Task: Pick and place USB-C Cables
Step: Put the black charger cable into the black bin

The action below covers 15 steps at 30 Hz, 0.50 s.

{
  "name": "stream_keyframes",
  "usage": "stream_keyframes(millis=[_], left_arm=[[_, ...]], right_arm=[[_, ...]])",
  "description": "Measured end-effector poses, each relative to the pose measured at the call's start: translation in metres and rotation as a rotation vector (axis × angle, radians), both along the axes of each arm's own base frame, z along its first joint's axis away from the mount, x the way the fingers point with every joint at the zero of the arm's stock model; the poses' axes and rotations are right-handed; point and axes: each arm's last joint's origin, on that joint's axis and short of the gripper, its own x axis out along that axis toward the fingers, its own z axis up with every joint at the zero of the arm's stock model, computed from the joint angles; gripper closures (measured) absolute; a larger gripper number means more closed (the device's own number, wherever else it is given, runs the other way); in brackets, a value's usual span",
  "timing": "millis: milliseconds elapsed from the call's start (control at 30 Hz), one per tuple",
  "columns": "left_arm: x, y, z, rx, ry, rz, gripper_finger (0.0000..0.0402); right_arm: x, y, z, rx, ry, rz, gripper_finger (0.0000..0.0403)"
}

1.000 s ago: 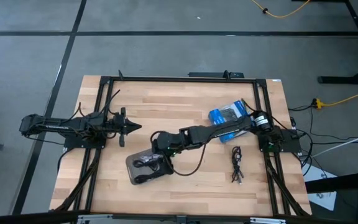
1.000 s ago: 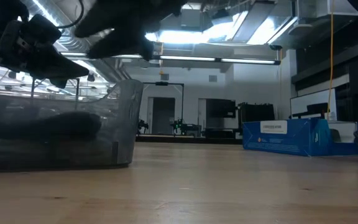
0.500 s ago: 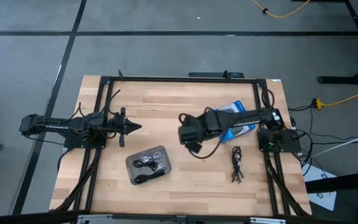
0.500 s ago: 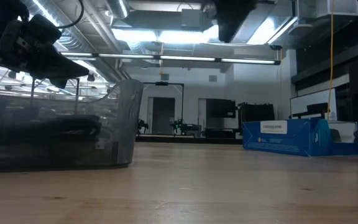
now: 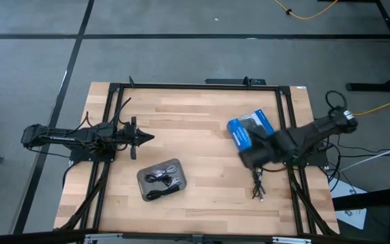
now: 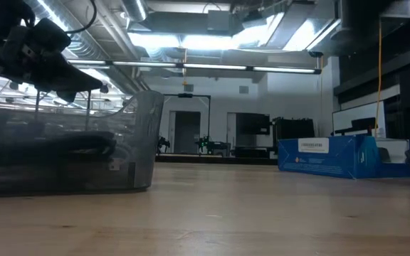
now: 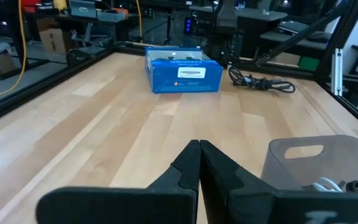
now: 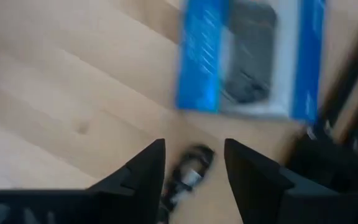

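A grey tray (image 5: 175,166) lies near the table's near-centre, with black and pale USB-C cables (image 5: 158,180) inside it; the left wrist view shows them (image 7: 334,185) over the tray's wall (image 7: 303,163). One black bundled cable (image 5: 257,183) lies loose on the wood near the right edge. My right gripper (image 5: 249,160) moves high above that cable's far end, open, and the cable (image 8: 188,175) shows below and between its fingers (image 8: 145,168). My left gripper (image 5: 143,139) waits shut at the table's left.
A blue cardboard box (image 5: 249,129) lies flat on the wood just beyond the loose cable, and also shows in the right wrist view (image 8: 247,56) and the low view (image 6: 340,156). A black frame rail (image 5: 291,135) runs along the right edge. Bare wood lies between tray and box.
My right gripper has left the tray, risen, and swung across toward the table's right edge, ending above the loose black cable beside the blue box. The cables in the tray lie uncovered now. The left arm has kept still.
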Motion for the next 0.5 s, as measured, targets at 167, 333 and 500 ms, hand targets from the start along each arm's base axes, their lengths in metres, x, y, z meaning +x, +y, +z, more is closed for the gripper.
stream_keyframes(millis=[167,333,500], left_arm=[[0.000,0.000,0.000,-0.001,-0.003,0.003,0.0401],[0.000,0.000,0.000,-0.002,0.002,0.003,0.0401],[0.000,0.001,0.000,0.000,0.003,0.022,0.0401]], right_arm=[[-0.047,0.012,-0.046,0.058,0.044,-0.203,0.0234],[-0.059,0.029,-0.102,0.163,0.000,-0.270,0.0234],[-0.058,0.033,-0.145,0.231,-0.055,-0.287,0.0234]])
